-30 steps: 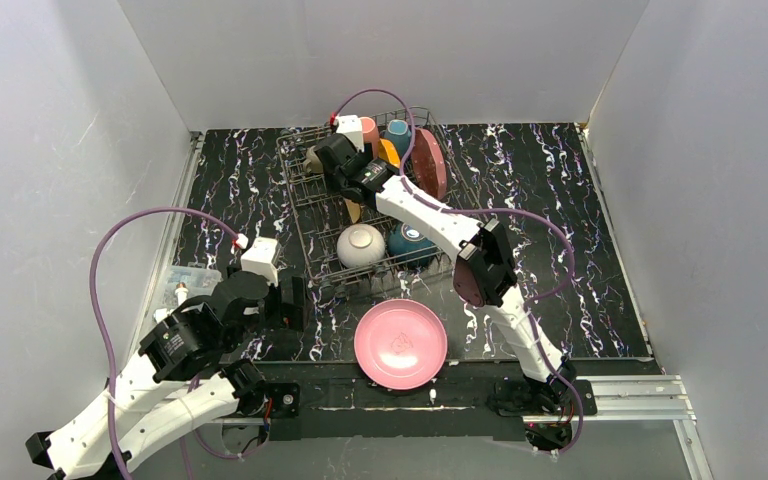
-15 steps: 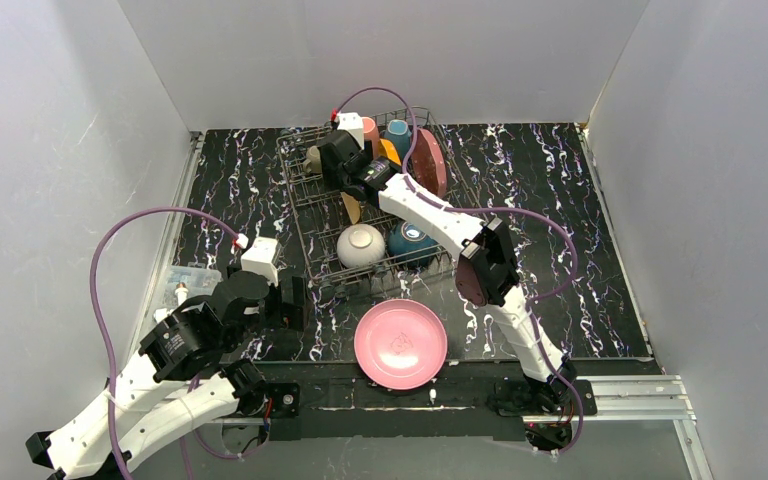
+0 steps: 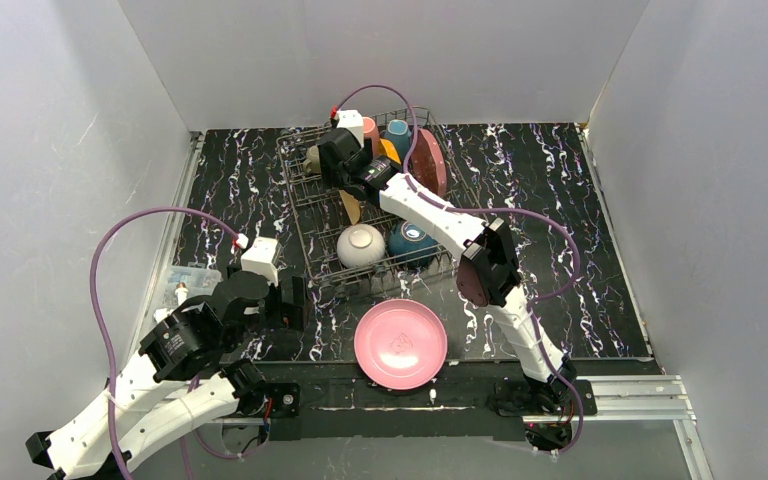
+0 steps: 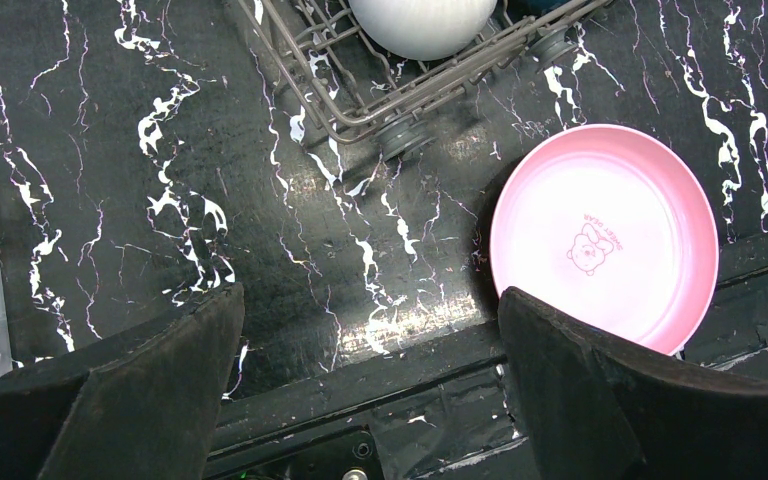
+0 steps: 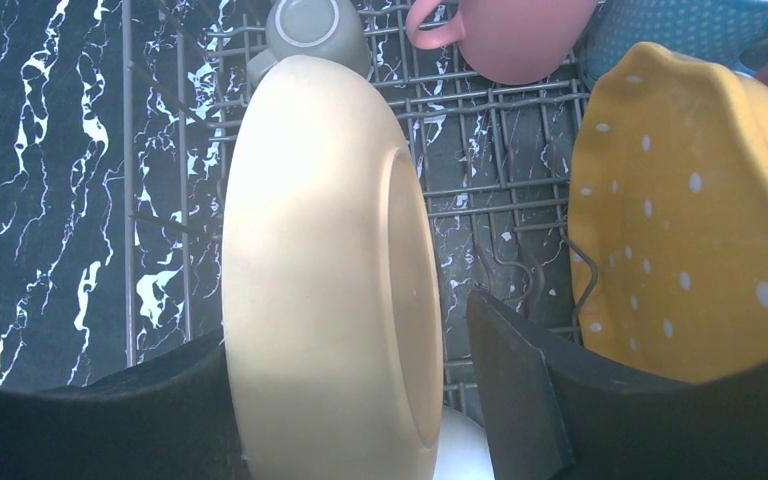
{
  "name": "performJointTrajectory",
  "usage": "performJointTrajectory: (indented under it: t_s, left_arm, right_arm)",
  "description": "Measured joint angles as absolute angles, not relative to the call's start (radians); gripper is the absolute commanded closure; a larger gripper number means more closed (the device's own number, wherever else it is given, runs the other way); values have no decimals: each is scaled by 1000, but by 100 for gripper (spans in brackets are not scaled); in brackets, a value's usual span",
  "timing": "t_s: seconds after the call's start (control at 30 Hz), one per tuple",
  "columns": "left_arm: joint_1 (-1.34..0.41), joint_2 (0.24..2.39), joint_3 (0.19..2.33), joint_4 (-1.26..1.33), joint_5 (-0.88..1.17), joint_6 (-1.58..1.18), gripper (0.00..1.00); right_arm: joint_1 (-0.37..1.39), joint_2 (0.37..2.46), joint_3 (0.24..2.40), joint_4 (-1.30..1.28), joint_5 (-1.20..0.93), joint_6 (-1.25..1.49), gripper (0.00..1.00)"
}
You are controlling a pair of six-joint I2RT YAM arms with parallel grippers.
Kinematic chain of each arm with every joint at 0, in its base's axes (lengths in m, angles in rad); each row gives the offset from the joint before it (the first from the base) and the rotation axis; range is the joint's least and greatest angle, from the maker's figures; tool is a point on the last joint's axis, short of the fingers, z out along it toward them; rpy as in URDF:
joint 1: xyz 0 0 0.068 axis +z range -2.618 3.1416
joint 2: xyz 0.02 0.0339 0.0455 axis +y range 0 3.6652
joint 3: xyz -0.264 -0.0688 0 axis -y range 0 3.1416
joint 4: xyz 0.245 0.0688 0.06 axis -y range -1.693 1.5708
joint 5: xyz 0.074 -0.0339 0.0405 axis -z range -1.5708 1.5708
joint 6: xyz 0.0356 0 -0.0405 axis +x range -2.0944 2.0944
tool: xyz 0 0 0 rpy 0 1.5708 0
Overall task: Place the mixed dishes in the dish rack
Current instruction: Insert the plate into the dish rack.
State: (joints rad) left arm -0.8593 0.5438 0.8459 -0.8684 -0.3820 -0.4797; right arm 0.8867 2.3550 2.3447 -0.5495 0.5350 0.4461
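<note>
Pink plate (image 3: 400,343); tan bowl (image 5: 320,260); orange plate (image 5: 680,230), white dots; tabletop (image 3: 540,180) black, white veining.

Right gripper (image 3: 326,157) now sits slightly nearer the rack's (image 3: 303,205) far end. The tan bowl (image 5: 320,250) between its fingers has stayed about where it was.

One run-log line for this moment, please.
left gripper: open | right gripper: around tan bowl in dish rack, grip unclear | pink plate: on table

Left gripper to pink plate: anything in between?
Nothing. In the left wrist view only bare marbled tabletop lies between the open left gripper and the pink plate.
</note>
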Motion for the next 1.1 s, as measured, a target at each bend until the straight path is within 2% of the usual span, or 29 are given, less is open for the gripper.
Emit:
performJointTrajectory:
  t_s: [0.37,0.6,1.1]
  left_arm:
    - [-859,544,846,-868,-382,-480,2]
    - [-859,544,846,-868,-382,-480,2]
    - [-859,544,846,-868,-382,-480,2]
  right_arm:
    - [887,2355,2339,-550,535,445,23]
    - [887,2356,2339,-550,526,439,14]
    - [886,2363,2324,-541,461,438,8]
